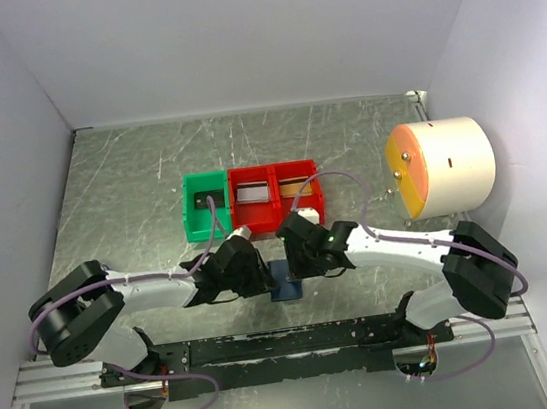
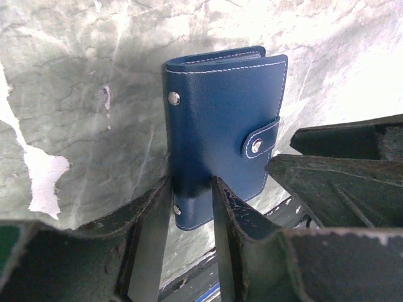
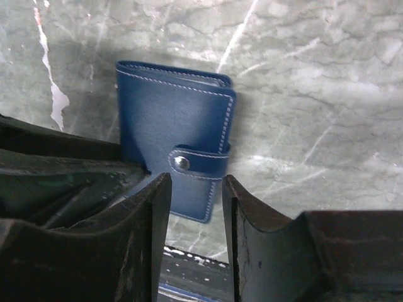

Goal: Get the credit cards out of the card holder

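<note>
The card holder [image 1: 286, 285] is a closed navy-blue wallet lying flat on the table, its snap tab fastened. It shows in the left wrist view [image 2: 220, 119] and the right wrist view [image 3: 170, 119]. My left gripper [image 1: 254, 270] [image 2: 191, 189] has its jaws narrowly apart, straddling the holder's near left corner. My right gripper [image 1: 298, 254] [image 3: 195, 185] is also narrowly open over the holder's right edge, at the tab. A silvery card [image 1: 252, 194] and a tan-brown card [image 1: 297, 188] lie in the red bins. Any cards inside the holder are hidden.
A green bin [image 1: 195, 221] and two red bins [image 1: 276, 209] stand in a row just beyond the grippers. A white cylinder with an orange face [image 1: 442, 166] stands at the right. A dark rail [image 1: 272, 344] runs along the near edge. White walls enclose the table.
</note>
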